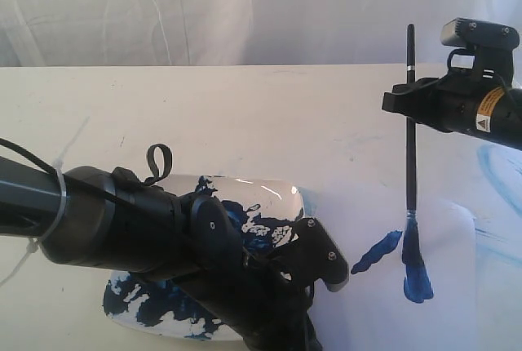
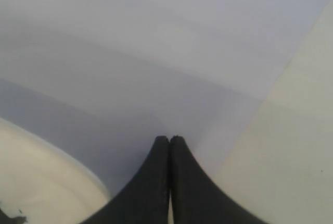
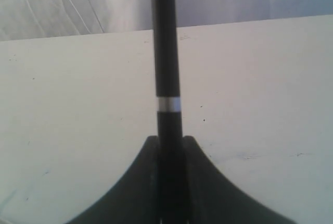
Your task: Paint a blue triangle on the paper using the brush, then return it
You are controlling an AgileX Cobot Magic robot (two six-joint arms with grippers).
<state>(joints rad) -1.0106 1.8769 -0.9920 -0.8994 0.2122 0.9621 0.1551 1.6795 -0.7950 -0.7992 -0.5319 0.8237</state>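
Brush [image 1: 410, 163] upright in the right gripper [image 1: 408, 94], whose fingers [image 3: 195, 182] are clamped on the upper handle just below the silver band; bristle tip touching the paper [image 1: 383, 310] beside the paint dish [image 1: 277, 185]. The blue triangle [image 1: 417, 276] consists so far of two dark strokes, one slanted and one running down from the tip, which do not meet. The left gripper [image 2: 169, 148], fingers pressed together and holding nothing, sits at the paper's edge by the dish, apparently steadying the sheet. Judged step: painting, partway through. The next move calls for joining the strokes and adding the closing side under light, even pressure.
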